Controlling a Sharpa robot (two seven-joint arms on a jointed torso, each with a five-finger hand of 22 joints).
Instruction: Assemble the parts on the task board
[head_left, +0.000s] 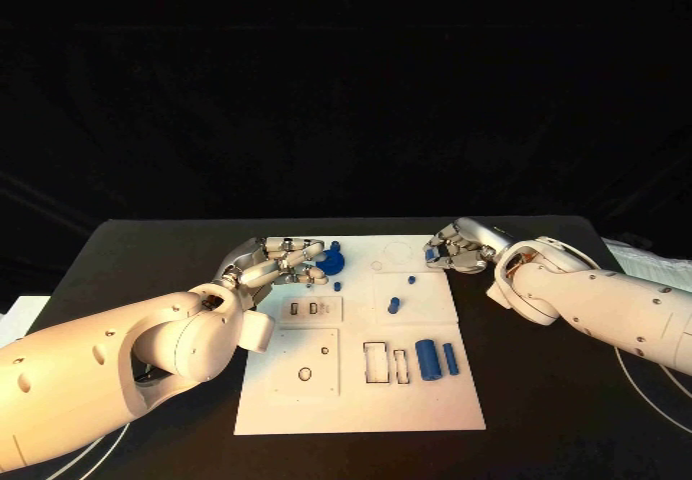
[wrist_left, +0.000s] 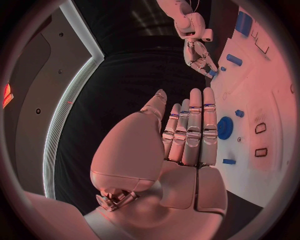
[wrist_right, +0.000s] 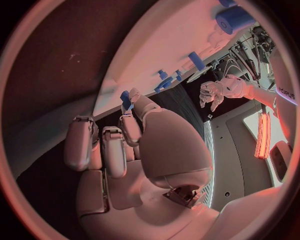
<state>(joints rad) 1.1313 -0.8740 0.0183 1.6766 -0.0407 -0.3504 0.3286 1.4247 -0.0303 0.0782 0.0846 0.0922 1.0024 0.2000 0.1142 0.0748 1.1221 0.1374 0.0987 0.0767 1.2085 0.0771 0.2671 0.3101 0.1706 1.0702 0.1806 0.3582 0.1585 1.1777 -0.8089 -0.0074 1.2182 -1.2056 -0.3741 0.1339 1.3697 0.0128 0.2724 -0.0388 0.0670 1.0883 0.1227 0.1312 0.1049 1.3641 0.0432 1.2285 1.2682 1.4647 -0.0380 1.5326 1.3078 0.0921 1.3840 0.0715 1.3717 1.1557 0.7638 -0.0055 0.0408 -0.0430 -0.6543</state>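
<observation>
my left hand (head_left: 277, 262) hovers over the task board's (head_left: 361, 400) far left corner, fingers straight and pressed together, holding nothing, just beside a round blue part (head_left: 330, 262). small blue pegs (head_left: 394, 305) stand mid-board; two blue cylinders (head_left: 437, 359) lie nearer me. at the board's far right edge my right hand (head_left: 462, 250) pinches a small blue part (wrist_right: 126, 99).

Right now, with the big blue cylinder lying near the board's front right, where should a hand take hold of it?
Grip the big blue cylinder across its middle, coming straight down from above. It lies flat on the task board, so its curved sides are exposed; a slimmer blue cylinder lies close alongside, leaving little room there.
</observation>
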